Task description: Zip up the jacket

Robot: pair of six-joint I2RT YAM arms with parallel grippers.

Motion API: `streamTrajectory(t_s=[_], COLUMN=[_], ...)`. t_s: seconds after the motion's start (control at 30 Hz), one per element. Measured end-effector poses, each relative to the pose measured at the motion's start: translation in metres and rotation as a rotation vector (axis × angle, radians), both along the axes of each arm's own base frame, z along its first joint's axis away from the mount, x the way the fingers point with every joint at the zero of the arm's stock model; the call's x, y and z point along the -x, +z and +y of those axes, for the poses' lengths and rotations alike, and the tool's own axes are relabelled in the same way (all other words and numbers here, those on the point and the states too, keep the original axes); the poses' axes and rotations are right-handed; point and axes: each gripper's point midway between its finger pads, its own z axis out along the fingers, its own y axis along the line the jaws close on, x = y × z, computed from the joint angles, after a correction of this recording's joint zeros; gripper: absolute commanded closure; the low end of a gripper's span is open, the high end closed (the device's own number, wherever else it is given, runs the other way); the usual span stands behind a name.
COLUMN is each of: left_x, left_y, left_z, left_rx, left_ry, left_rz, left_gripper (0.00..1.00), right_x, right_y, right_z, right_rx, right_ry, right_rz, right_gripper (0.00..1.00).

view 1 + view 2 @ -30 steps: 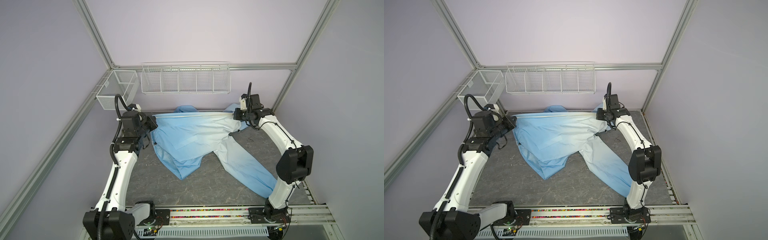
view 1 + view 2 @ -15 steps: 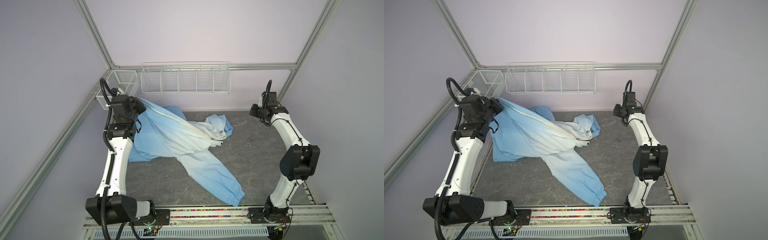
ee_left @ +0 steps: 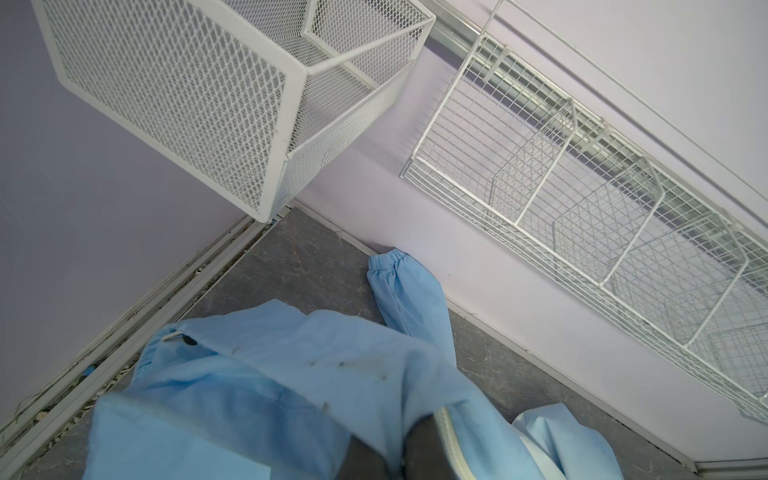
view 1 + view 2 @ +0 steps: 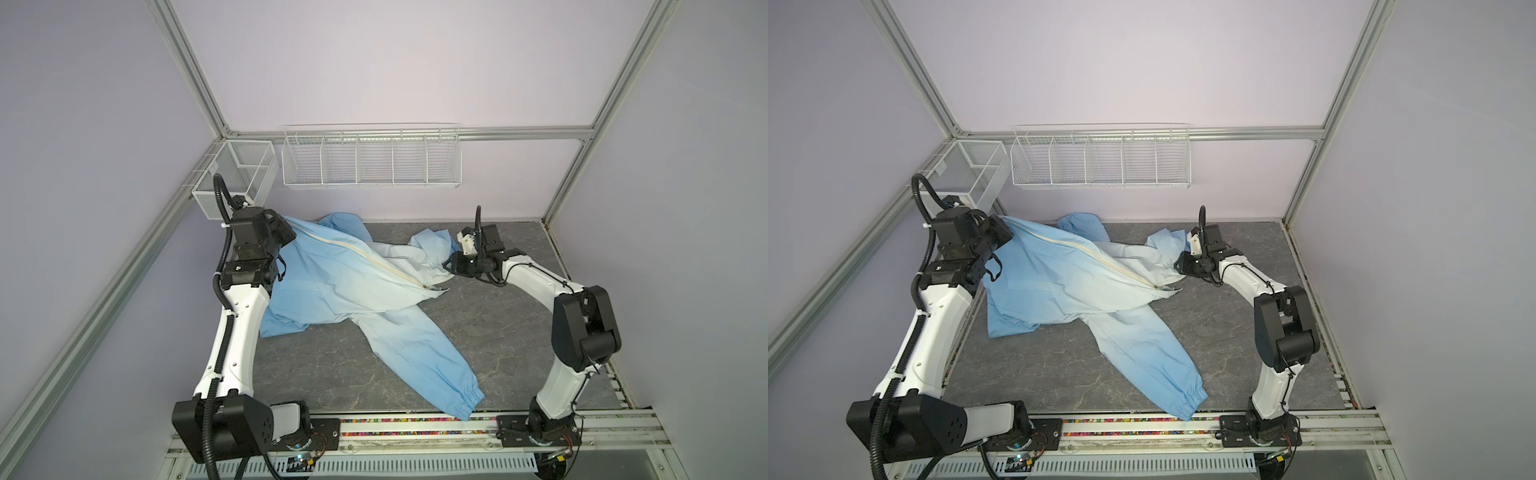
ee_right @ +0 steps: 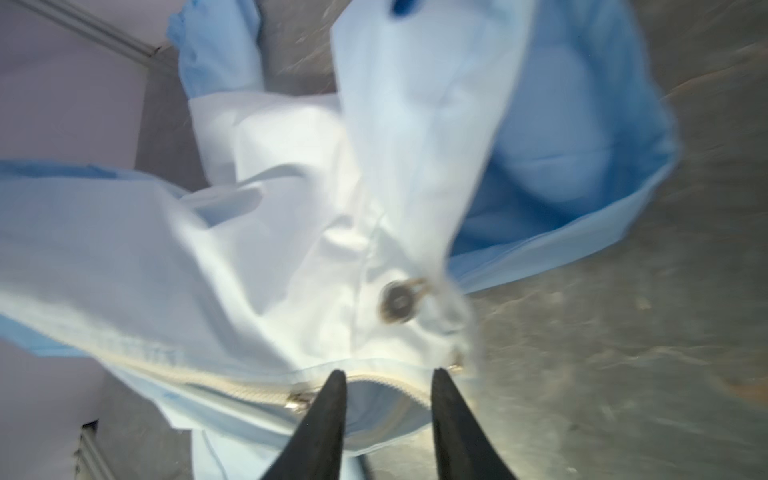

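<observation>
The light-blue jacket [image 4: 340, 282] [image 4: 1059, 278] lies crumpled across the grey table. Its cream zipper [image 4: 374, 262] runs slantwise from back left to the middle. My left gripper [image 4: 291, 235] [image 3: 399, 440] is shut on the jacket's hem beside the zipper tape [image 3: 451, 440] and holds that end off the table. My right gripper [image 4: 449, 264] [image 5: 386, 374] stands open at the collar, its jaws on either side of the zipper's parted top end. The metal slider [image 5: 297, 401] sits just beside one fingertip. The hood [image 5: 561, 145] lies beyond the collar. One sleeve reaches the front rail [image 4: 465, 395].
A white wire rack [image 4: 372, 158] hangs on the back wall, and a mesh basket [image 4: 237, 174] hangs in the back left corner above my left wrist. The other sleeve's cuff [image 3: 386, 262] rests against the back wall. Bare table [image 4: 498, 332] lies at the right front.
The right gripper let go of the jacket and pulled away, and the jacket dropped toward the left. The right gripper has now come back to the collar with its jaws apart. The left arm has kept its grip.
</observation>
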Motion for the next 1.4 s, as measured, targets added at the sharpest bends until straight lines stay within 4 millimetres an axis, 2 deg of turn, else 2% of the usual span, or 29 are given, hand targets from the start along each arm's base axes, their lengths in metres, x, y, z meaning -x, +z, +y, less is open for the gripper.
streamTrajectory(t_s=[0.1,0.23,0.4,0.57,0.83,0.97,1.13,1.27,1.4], left_x=[0.012,0.026,0.046,0.055,0.060,0.062,0.063,0.063,0.064], left_y=[-0.012,-0.024,-0.038,-0.048,-0.059,-0.062,-0.064,-0.065,-0.066], left_z=[0.004,0.003,0.000,-0.001,-0.002,-0.001,-0.002,-0.002,-0.003], left_rx=[0.001,0.008,0.023,0.031,0.042,0.044,0.049,0.054,0.055], left_ry=[0.011,0.009,0.007,0.006,-0.001,0.001,-0.001,-0.002,-0.002], left_rz=[0.019,0.036,0.049,0.067,0.101,0.114,0.124,0.124,0.127], left_gripper=[1.00,1.00,1.00,1.00,1.00,1.00,1.00,1.00,1.00], right_x=[0.020,0.032,0.040,0.037,0.050,0.062,0.074,0.075,0.072], right_y=[0.002,-0.004,-0.015,-0.015,-0.024,-0.037,-0.057,-0.059,-0.057], right_z=[0.029,0.043,0.045,0.048,0.062,0.065,0.059,0.059,0.060], right_rx=[-0.017,-0.028,-0.018,-0.029,-0.051,-0.051,-0.038,-0.048,-0.072], right_ry=[0.071,0.102,0.100,0.088,0.127,0.146,0.146,0.134,0.109], right_rz=[-0.003,0.004,0.029,0.015,0.019,0.029,0.066,0.075,0.075], right_gripper=[0.49,0.44,0.41,0.39,0.52,0.57,0.54,0.45,0.44])
